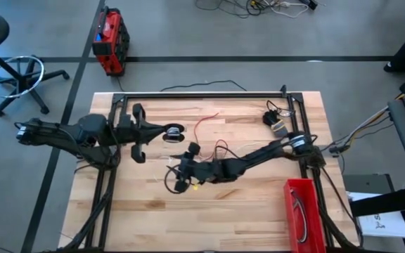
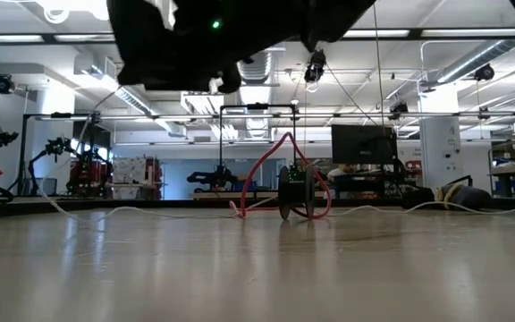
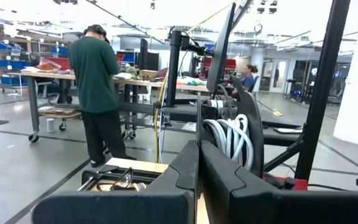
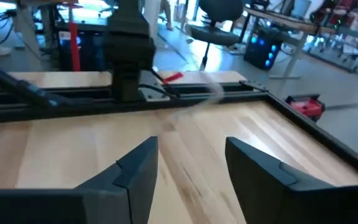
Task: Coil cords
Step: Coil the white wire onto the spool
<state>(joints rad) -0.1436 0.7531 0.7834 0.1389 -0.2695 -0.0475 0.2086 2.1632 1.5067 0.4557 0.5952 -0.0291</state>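
Coiling looks mid-job: the white cord sits on a black spool in the left gripper, and the red cord lies loose on the table.

Left arm: reaches in from the left edge, gripper near the middle of the table. Its wrist view shows the two dark fingers pressed together with several white loops standing up just behind them, so the jaws are closed on the spool of white cord. High view shows a small black spool at its tip.

Right arm: stretches from the right edge diagonally toward the table centre, right gripper low and in front of the left one. Its wrist view shows fingers spread with bare wood between them, so jaws open and holding nothing.

Cords:
- red cord: thin line on the wood between the two arms toward the back rail; in the low view it arches up off the surface beside a small black spool.
- white cord also trails flat across the table in the low view.
- dark cord bundle near the back right corner. Can't tell if it's coiled.
- red bin at front right has a dark loop inside. Likely a finished one, not certain.

Judgement: step in hand is winding white, left gripper acting as the anchor. Next move needs the right gripper to pick up the trailing white slack and lay another loop onto the spool without pulling it out of the left jaws. Red looks untouched.
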